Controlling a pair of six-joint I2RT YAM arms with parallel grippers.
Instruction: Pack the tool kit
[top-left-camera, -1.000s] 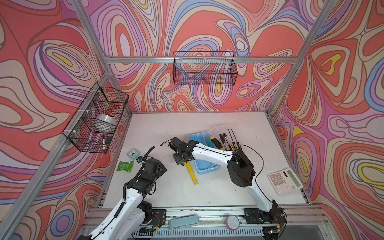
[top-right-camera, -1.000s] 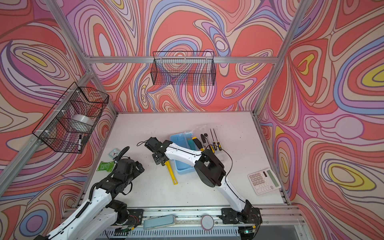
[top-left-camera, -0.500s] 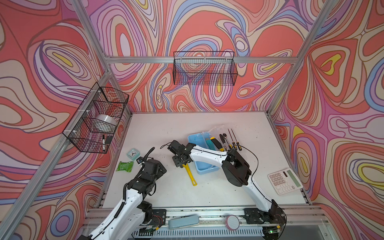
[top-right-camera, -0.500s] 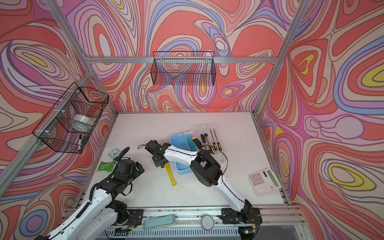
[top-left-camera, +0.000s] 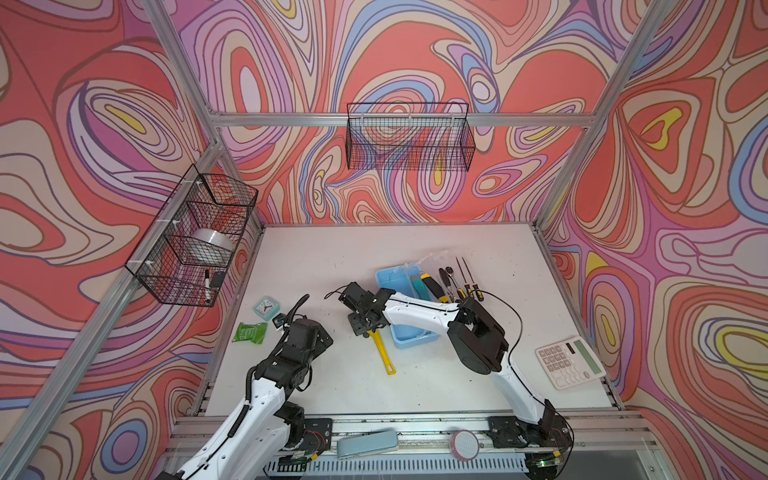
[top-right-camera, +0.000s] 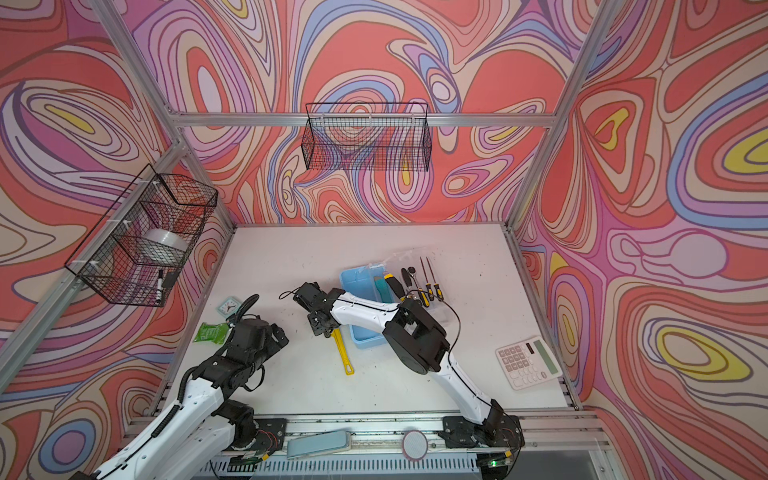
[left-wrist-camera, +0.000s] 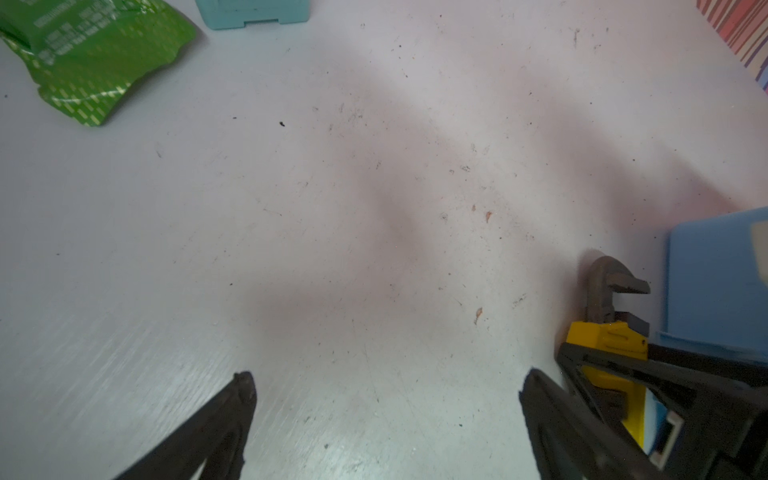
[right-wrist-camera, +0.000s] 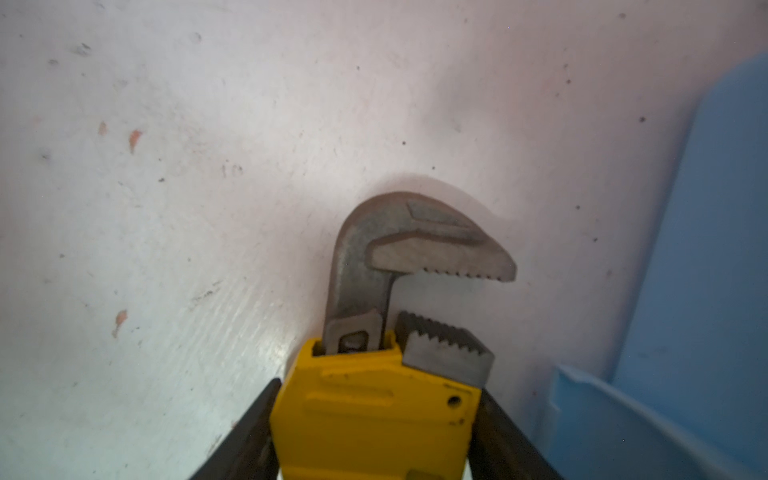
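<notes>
Beside one tool kit (top-left-camera: 409, 309), right fingers (right-wrist-camera: 376, 436) grasping one yellow pipe wrench (right-wrist-camera: 386, 374); left fingers (left-wrist-camera: 386, 419) spread, empty.

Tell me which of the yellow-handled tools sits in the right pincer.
The yellow pipe wrench, left of the tool kit, with the right pincer gripping its head end. The screwdrivers lie untouched beyond the box.

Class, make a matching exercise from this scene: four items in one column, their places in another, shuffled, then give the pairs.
Items:
1. pipe wrench
2. calculator
3. tape roll
4. green packet

Places:
A. in the wire basket on the left wall
B. near the table's right edge
C. between the right claw's fingers
D. beside the mint clock

Pairs: 1-C, 2-B, 3-A, 4-D
</notes>
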